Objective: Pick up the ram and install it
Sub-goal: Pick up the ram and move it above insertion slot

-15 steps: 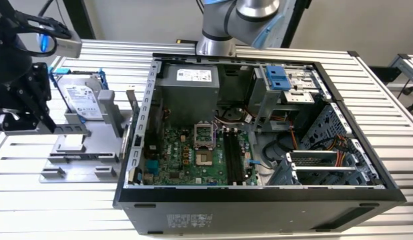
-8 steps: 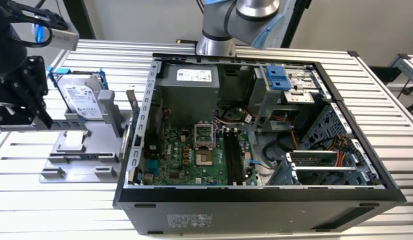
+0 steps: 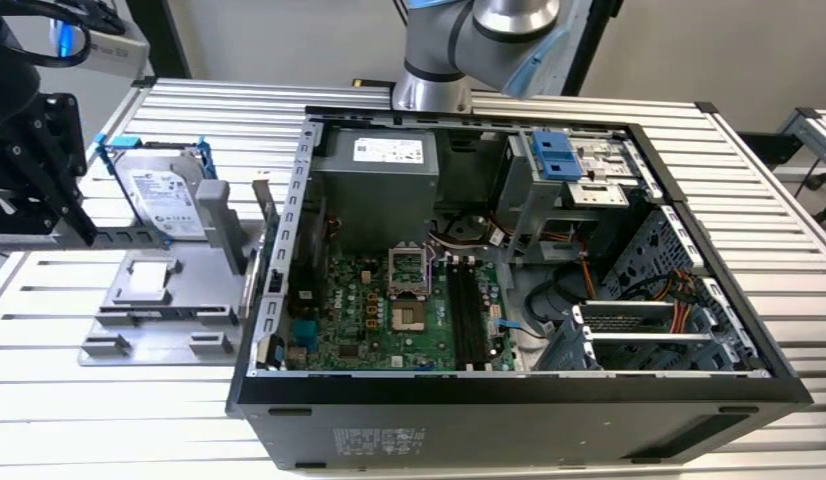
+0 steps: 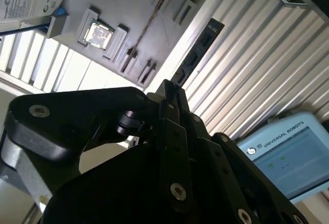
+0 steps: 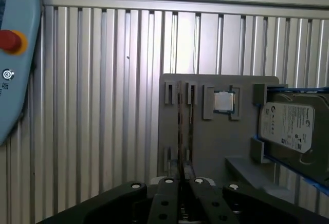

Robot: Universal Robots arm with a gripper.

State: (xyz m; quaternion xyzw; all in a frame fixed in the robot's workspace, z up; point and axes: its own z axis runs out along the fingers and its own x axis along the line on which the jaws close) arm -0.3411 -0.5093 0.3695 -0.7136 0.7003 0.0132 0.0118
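In the second wrist view the ram [image 4: 200,49], a long dark stick with small chips, juts out from my fingertips. My gripper [image 4: 168,88] is shut on its upper end. In the first wrist view the gripper [image 5: 183,183] has its fingers pressed together and hangs above the grey holder plate [image 5: 216,142]. A thin dark line runs up from between the fingers there. In the exterior view the open computer case [image 3: 293,200] shows the green motherboard [image 3: 373,320] and its long black memory slots [image 3: 467,310].
The grey holder plate [image 3: 160,300] lies on the slatted table at the exterior view's left. On it are a silver hard drive in a blue bracket [image 3: 160,195] and a small square chip [image 5: 223,101]. A light-blue pendant [image 5: 15,54] lies beside the table. The arm's base [image 3: 433,90] stands behind the case.
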